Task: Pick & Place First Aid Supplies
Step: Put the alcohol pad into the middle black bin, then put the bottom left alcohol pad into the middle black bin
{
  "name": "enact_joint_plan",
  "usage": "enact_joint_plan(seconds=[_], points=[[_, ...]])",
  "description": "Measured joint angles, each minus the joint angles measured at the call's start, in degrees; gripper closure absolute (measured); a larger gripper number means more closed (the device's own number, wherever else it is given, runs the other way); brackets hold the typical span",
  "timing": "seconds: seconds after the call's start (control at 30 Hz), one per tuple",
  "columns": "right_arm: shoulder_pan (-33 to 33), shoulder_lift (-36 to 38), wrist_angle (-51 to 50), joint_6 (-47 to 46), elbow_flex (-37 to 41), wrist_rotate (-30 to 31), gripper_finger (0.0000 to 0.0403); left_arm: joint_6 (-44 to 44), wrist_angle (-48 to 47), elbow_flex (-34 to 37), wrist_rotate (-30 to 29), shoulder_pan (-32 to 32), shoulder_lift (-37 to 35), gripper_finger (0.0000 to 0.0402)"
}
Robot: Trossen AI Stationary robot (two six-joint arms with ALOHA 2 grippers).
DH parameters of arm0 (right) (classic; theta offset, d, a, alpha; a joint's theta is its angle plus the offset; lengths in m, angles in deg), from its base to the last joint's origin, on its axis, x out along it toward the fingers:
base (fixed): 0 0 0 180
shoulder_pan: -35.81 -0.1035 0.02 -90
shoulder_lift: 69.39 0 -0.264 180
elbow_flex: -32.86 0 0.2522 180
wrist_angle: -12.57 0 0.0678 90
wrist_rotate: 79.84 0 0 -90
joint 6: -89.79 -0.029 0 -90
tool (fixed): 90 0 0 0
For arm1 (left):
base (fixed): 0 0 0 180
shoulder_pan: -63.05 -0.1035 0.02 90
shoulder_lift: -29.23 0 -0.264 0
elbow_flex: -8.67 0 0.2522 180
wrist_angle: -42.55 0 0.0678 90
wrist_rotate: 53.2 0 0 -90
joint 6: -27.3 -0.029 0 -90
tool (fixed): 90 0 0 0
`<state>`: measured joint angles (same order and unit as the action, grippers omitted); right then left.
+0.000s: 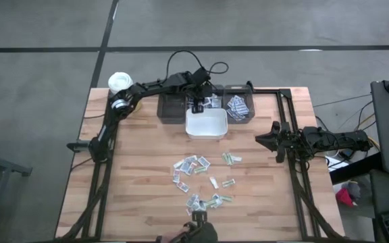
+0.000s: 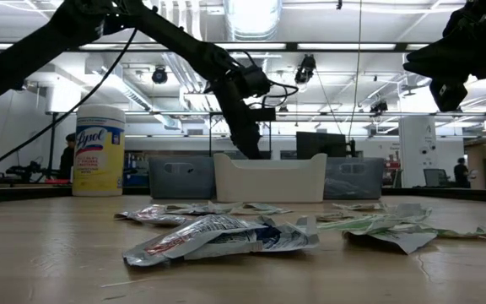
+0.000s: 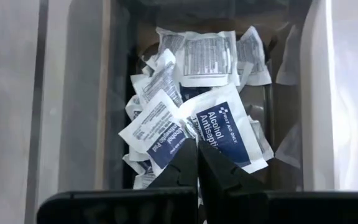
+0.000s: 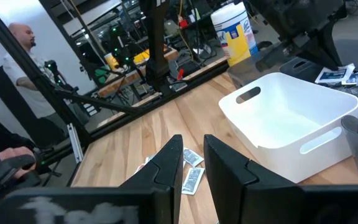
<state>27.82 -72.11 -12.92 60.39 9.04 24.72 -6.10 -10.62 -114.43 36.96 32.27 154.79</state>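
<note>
Roughly a dozen thin, crinkled paper packets [image 1: 198,177] lie on the wooden bench [image 1: 140,169] in front of one white plastic tub [image 1: 206,125]. Behind the tub, the left gripper [image 1: 198,106] hangs closed on a packet over a grey bin's packets; beside the tub, the right gripper [image 1: 267,140] hovers slightly parted, empty.

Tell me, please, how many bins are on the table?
4. The left grey bin, the middle grey bin under the left gripper and the right grey bin line the table's far edge; the white bin sits in front of the middle one. None seems hidden.
</note>
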Motion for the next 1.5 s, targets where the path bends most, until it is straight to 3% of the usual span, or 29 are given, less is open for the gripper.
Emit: enact_joint_plan(seconds=[0.4, 0.73, 0.97, 1.13, 1.27, 1.4, 1.5], points=[[0.0, 0.0, 0.0, 0.0, 0.0, 0.0, 0.0339, -2.8, 2.4, 0.0, 0.2, -0.3, 0.0, 0.0397], [0.0, 0.0, 0.0, 0.0, 0.0, 0.0, 0.0339, -4.0, 1.8, -0.7, -0.2, -0.3, 0.0, 0.0309], [0.0, 0.0, 0.0, 0.0, 0.0, 0.0, 0.0339, 4.0, -4.6, -6.4, 0.4, 1.3, -3.4, 0.0301], [0.0, 0.0, 0.0, 0.0, 0.0, 0.0, 0.0339, 10.0, -11.0, -7.7, 7.6, 6.2, -8.6, 0.0301], [0.0, 0.0, 0.0, 0.0, 0.0, 0.0, 0.0339, 11.7, -14.6, -7.6, 12.4, 13.7, -11.6, 0.0301], [0.0, 0.0, 0.0, 0.0, 0.0, 0.0, 0.0339, 12.0, -15.4, -7.6, 10.1, 22.9, -12.2, 0.0301], [0.0, 0.0, 0.0, 0.0, 0.0, 0.0, 0.0339, 13.1, -15.6, -7.5, 4.5, 29.9, -11.8, 0.0301]])
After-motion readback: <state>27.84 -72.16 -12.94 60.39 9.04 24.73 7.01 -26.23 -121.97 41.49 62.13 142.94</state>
